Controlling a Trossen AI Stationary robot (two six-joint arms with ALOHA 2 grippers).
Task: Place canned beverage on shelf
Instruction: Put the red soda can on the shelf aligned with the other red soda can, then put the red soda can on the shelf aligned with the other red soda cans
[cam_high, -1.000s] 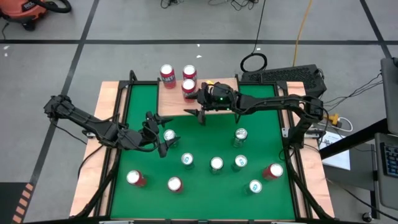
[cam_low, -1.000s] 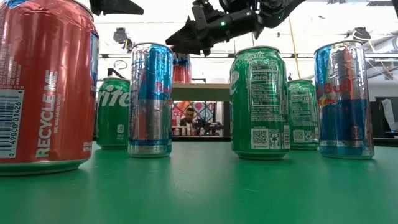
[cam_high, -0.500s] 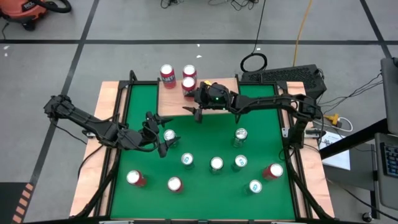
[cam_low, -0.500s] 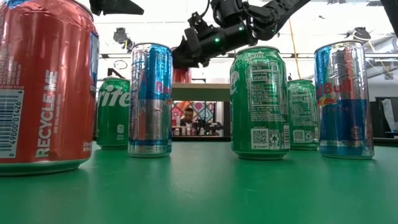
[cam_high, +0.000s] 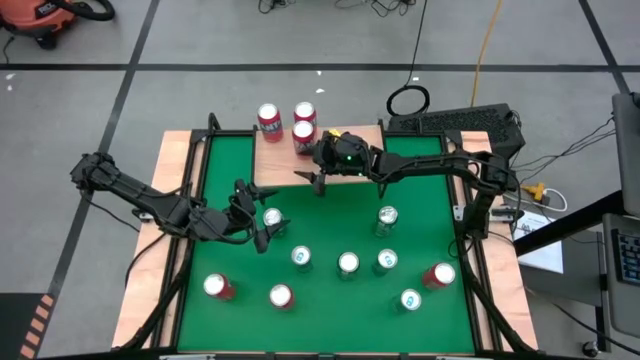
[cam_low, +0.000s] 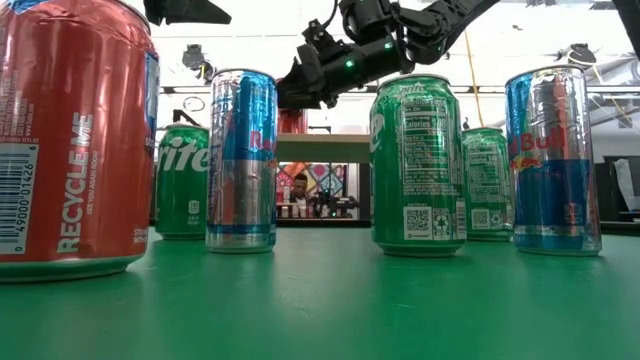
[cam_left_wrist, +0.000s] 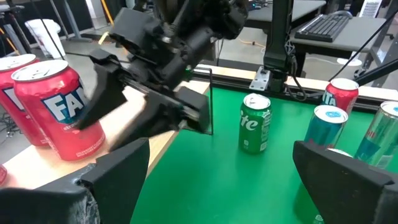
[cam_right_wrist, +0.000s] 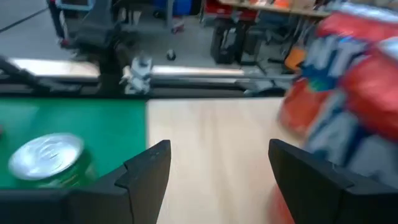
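Observation:
The shelf (cam_high: 340, 178), a light-wood board, stands at the table's far edge. Three red cans (cam_high: 303, 135) stand upright on its left part. My right gripper (cam_high: 311, 181) hovers open over the shelf's near edge, pointing toward the table's left. Its fingers (cam_right_wrist: 149, 169) show only bare board between them, and the nearest red can (cam_right_wrist: 348, 93) stands to their far side. My left gripper (cam_high: 255, 213) waits wide open left of centre, beside a can (cam_high: 272, 217) on the green table. Nothing lies between its fingers (cam_left_wrist: 118, 171).
Several more cans stand upright on the green table (cam_high: 220, 170): green ones (cam_high: 388, 215), blue-silver ones (cam_low: 242, 160) and red ones (cam_high: 217, 287), mostly along the near half. Wooden borders and black rails (cam_high: 470, 250) edge the table. The shelf's right part is bare.
My right gripper has sunk a little over the shelf's near edge, its fingers staying open. The nearest red can on the shelf has shifted a little toward the far edge; the other cans have not moved.

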